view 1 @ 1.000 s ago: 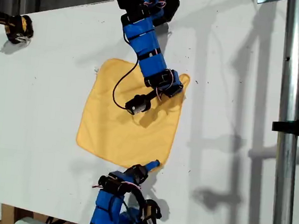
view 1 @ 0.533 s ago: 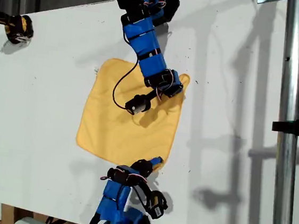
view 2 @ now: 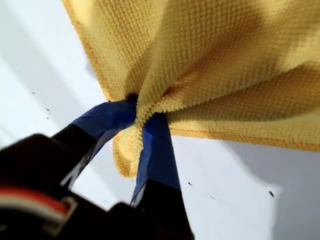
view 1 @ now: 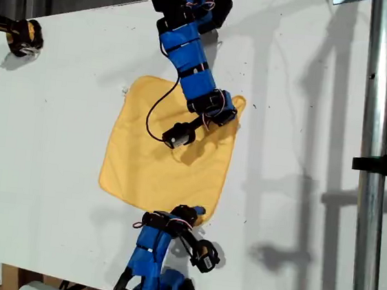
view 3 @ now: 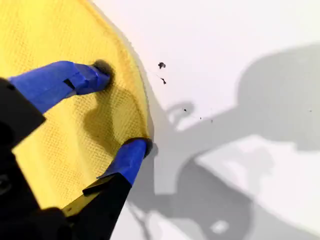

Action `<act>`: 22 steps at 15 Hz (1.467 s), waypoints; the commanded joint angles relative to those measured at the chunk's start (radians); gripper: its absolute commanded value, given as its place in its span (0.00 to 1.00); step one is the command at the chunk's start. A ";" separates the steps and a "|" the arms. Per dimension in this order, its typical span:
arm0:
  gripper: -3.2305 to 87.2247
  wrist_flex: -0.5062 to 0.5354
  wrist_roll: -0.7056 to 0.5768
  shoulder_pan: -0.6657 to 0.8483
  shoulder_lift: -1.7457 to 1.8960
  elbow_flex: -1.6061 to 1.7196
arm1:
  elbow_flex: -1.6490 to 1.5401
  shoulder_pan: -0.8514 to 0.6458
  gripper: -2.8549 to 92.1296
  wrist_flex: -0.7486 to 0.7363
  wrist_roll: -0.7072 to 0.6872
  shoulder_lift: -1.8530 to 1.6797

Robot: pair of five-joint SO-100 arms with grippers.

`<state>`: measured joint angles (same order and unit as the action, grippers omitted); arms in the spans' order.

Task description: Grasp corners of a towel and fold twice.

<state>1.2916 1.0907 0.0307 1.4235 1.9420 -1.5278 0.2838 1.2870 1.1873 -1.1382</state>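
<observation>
Towel (view 1: 164, 156): yellow-orange square cloth, lying mostly flat on the white table (view 1: 59, 103), near the middle of the exterior view. My first gripper (view 2: 142, 120): blue-taped jaws pressed together on a bunched corner (view 2: 127, 150) of the towel; the fabric gathers into folds at the pinch and the hem curls out below the tips. In the exterior view this arm reaches in from the top and its gripper (view 1: 228, 114) sits at the towel's upper corner on that view's right. My second gripper (view 3: 117, 112): jaws spread, one blue fingertip (view 3: 82, 80) resting on the cloth, the other at the rounded hem where cloth meets table; nothing is clamped between them. In the exterior view this gripper (view 1: 193, 214) comes from the bottom edge and meets the towel's lower corner on that view's right. Metal pole (view 1: 371, 164): upright, along the exterior view's right, well apart from the towel.
</observation>
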 commanded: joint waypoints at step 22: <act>0.03 0.100 0.035 -0.298 0.391 -0.227 | 0.298 0.179 0.03 0.163 -0.074 -0.206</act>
<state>1.3867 1.1229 -0.2362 1.7687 1.7687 -1.3131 0.4341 1.4588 1.1305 -1.3315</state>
